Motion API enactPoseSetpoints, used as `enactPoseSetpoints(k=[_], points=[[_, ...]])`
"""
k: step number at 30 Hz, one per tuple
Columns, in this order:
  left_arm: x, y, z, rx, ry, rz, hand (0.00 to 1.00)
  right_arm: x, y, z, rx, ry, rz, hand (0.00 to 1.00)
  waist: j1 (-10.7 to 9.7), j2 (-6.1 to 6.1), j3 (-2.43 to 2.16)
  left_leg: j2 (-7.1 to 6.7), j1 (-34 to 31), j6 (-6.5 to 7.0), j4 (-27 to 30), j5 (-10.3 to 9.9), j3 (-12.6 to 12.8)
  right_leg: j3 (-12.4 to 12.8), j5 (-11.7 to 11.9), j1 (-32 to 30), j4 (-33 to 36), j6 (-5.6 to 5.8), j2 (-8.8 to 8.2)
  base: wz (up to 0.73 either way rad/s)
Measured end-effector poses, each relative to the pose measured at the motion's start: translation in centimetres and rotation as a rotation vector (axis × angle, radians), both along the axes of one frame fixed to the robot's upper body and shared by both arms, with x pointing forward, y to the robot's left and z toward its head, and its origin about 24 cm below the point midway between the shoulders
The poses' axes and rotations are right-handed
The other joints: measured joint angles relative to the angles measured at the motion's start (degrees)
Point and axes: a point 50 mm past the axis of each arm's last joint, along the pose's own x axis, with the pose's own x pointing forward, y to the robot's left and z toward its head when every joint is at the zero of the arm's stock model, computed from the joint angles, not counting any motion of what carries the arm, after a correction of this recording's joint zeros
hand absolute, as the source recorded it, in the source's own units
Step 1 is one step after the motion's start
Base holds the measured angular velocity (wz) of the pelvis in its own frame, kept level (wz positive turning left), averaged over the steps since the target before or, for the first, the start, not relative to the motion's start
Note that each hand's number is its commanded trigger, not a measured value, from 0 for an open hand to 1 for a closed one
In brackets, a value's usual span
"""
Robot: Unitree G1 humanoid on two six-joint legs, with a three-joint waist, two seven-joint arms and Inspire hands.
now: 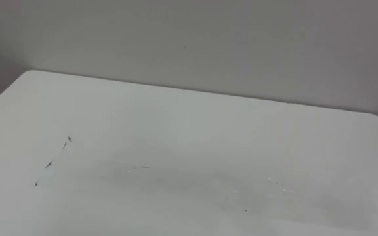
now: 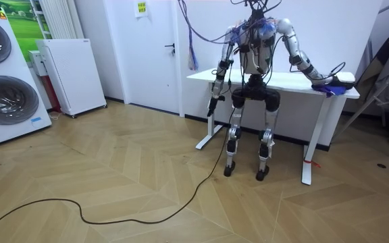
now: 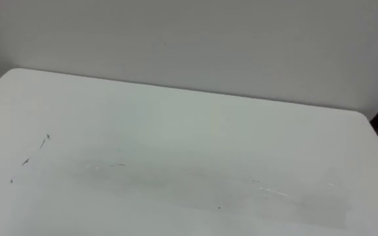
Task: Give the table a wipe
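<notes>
The left hand [image 2: 213, 105] hangs low beside the table's [image 1: 176, 111] left end, off the top; I cannot tell whether its fingers are curled. On the top, thin dark marks [image 1: 51, 160] lie near the left edge, and a faint smear [image 1: 241, 193] runs lengthwise from the middle toward the right. In the room view the right arm stretches out to the table's right end, where the right hand [image 2: 319, 79] rests on a dark blue cloth [image 2: 336, 87]; its grip is too small to read. The dirt therefore lies left of the cloth, and the right hand is better placed to sweep, probably leftward along the table's long axis. The top between is bare, and the wall [image 1: 189, 39] closes off the far edge.
</notes>
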Motion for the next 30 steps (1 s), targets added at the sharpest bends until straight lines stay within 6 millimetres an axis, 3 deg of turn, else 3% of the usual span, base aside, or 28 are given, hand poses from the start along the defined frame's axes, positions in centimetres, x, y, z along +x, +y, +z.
enactPoseSetpoints(k=[1,2,3,4,6,8,10,11,12,15,16,17,21,24,26,30], points=[[0.3,-0.4,-0.2,-0.012,0.002,-0.014,0.0,2.9,1.4,0.1,-0.007,-0.017,0.124,1.0,1.3,0.37,0.41,-0.32,-0.5,0.31,0.2,-0.2,-1.3,-0.7,0.6,-0.9,0.0,-0.45,0.26,-0.55],[0.7,-0.5,-0.3,-0.017,-0.001,-0.024,0.0,4.4,2.4,0.1,-0.004,-0.027,0.192,1.0,1.8,0.5,0.53,-0.49,-0.9,0.6,0.4,-0.3,-2.2,-1.0,0.8,-1.4,0.0,-0.68,0.41,-0.45],[1.4,-0.8,-0.5,-0.025,-0.006,-0.05,0.0,7.5,4.7,0.3,-0.006,-0.044,0.342,1.0,2.4,0.7,0.99,-0.58,-1.4,0.77,0.8,-0.4,-3.6,-1.5,1.0,-1.8,0.0,-0.95,0.75,-0.07],[2.0,-1.1,-0.6,-0.035,-0.015,-0.071,0.0,10.0,6.9,0.7,-0.016,-0.051,0.49,1.0,2.9,0.72,0.99,-0.59,-2.3,0.58,1.0,-0.3,-4.8,-2.1,0.7,-2.5,0.0,-1.22,0.91,0.11],[2.6,-1.6,-0.7,-0.047,-0.032,-0.088,0.0,13.0,9.8,1.5,-0.034,-0.059,0.675,1.0,3.9,0.98,1.15,-0.48,-3.1,-0.32,0.8,0.4,-6.1,-2.7,-0.3,-3.0,-0.1,-1.2,1.18,0.34],[2.7,-2.3,-0.8,-0.063,-0.039,-0.081,0.0,15.4,12.6,2.5,-0.074,-0.061,0.849,1.0,6.6,1.75,1.34,-0.07,-3.0,-0.59,-0.6,1.3,-6.7,-3.1,-0.7,-3.4,-0.1,-1.8,1.59,0.19],[1.8,-2.5,-0.9,-0.073,-0.012,-0.071,0.0,16.6,13.8,3.0,-0.093,-0.058,0.921,1.0,6.8,2.05,1.31,0.01,-3.2,-0.71,-1.0,1.4,-7.7,-4.2,-1.0,-3.1,-0.1,-2.35,1.54,0.31],[1.4,-2.5,-0.8,-0.076,0.0,-0.069,0.0,16.7,13.9,3.1,-0.101,-0.056,0.935,1.0,6.8,2.15,1.26,0.04,-3.3,-0.73,-1.0,1.4,-7.8,-4.5,-1.3,-3.0,-0.1,-2.35,1.52,0.46],[0.9,-2.5,-0.8,-0.076,0.018,-0.063,0.0,16.6,14.2,3.0,-0.101,-0.048,0.951,1.0,6.6,2.29,0.8,0.09,-3.3,-0.78,-0.9,1.4,-7.7,-4.4,-1.6,-2.7,-0.1,-2.32,1.53,0.33],[0.2,-2.5,-0.7,-0.079,0.035,-0.056,0.0,16.5,14.2,3.0,-0.104,-0.048,0.951,1.0,6.5,1.93,1.22,0.2,-3.3,-0.84,-0.7,1.5,-7.0,-4.5,-1.7,-2.4,-0.3,-2.35,1.56,0.07],[0.4,-2.5,-0.7,-0.077,0.033,-0.056,0.0,16.0,14.1,2.5,-0.104,-0.043,0.939,1.0,6.3,2.0,1.1,0.16,-3.1,-0.84,-0.6,1.5,-6.5,-4.4,-1.8,-2.1,-0.4,-2.28,1.47,0.16],[0.7,-2.4,-0.7,-0.074,0.026,-0.059,0.0,15.1,13.7,1.9,-0.1,-0.033,0.919,1.0,5.8,1.71,0.6,0.08,-2.9,-0.82,-0.5,1.5,-5.8,-4.4,-2.0,-1.2,-0.9,-1.95,1.31,0.3],[1.1,-2.5,-0.8,-0.074,0.024,-0.069,0.0,12.2,11.9,0.3,-0.11,-0.007,0.844,1.0,5.0,1.75,0.09,-0.56,-0.7,-0.27,-0.8,1.4,-5.0,-2.9,-2.6,1.0,-1.1,-1.02,0.83,0.16],[1.1,-2.0,-0.6,-0.055,0.029,-0.067,0.0,8.9,10.2,-0.3,-0.134,-0.023,0.736,1.0,4.0,1.76,-0.67,-1.23,-0.6,0.41,-0.7,1.4,-4.9,-2.8,-2.5,1.4,-1.0,-0.56,0.19,0.07],[0.9,-1.4,-0.4,-0.034,0.024,-0.025,0.0,7.3,9.2,-0.4,-0.137,-0.038,0.656,1.0,2.3,1.65,-0.6,-1.49,-0.4,0.72,-0.7,1.4,-4.0,-2.8,-2.4,1.9,-1.1,-0.25,-0.29,0.09],[1.3,-1.0,-0.3,-0.001,0.0,-0.005,0.0,6.0,8.3,-0.8,-0.127,-0.054,0.566,1.0,-0.1,1.4,-0.67,-1.86,-0.1,1.16,-0.5,1.3,-3.9,-2.6,-2.2,2.8,-1.1,0.11,-0.61,0.03]])
